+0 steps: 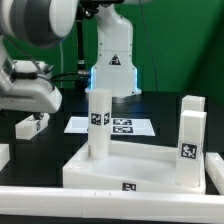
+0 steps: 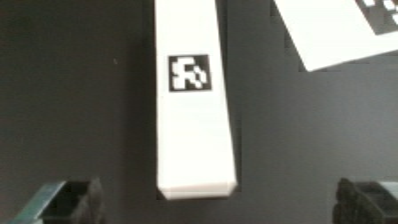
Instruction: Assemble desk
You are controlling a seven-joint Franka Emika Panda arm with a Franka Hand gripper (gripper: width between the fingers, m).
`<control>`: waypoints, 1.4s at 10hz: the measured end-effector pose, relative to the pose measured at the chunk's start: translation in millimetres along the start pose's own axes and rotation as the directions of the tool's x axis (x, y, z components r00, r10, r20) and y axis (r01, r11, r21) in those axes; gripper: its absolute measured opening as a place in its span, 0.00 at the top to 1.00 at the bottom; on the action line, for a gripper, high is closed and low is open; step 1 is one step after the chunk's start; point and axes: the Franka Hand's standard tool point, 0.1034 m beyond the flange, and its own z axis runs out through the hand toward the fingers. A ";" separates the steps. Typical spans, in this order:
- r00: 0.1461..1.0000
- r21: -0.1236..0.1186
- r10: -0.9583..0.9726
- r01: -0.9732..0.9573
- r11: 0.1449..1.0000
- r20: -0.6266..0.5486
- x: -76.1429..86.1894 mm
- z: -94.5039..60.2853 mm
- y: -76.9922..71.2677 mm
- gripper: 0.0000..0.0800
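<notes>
1. The desk top (image 1: 150, 165) is lying flat on the black table (image 1: 60, 140), near the front of the exterior view. It is a white tray with a raised rim.
2. Three white legs are standing up in the tray. One leg (image 1: 98, 122) is standing at the back corner on the exterior view's left. The other two legs are standing on the exterior view's right, one behind the other. Two of them are each showing a small black-and-white tag.
3. A fourth leg (image 1: 32, 124) is lying flat on the table, off to the exterior view's left, apart from the tray.
4. The robot arm (image 1: 30, 60) is hanging over that lying leg in the exterior view.
5. The wrist view is looking down on a long white leg (image 2: 196, 100) with a tag on it, lying on the dark table.
6. The gripper (image 2: 217, 200) is standing wide open. Its two dark fingers (image 2: 68, 202) are sitting on either side of the leg's end, with gaps between them and the leg. It is holding nothing.
7. The marker board (image 1: 112, 126) is lying flat on the table behind the tray. A corner of it (image 2: 347, 30) is showing in the wrist view too, just beside the lying leg.
8. A white robot base (image 1: 112, 55) is standing at the back.
</notes>
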 end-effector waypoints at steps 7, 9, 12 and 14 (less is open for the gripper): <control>0.979 -0.006 0.029 -0.028 1.000 0.201 8.3 21.9 2.4 0.19; 0.973 -0.007 0.046 -0.045 0.999 0.226 7.1 34.2 2.4 0.19; 0.969 -0.005 0.045 -0.045 0.999 0.244 5.2 33.9 1.6 0.19; 0.957 -0.019 0.051 -0.048 0.999 0.287 10.2 35.8 5.9 0.19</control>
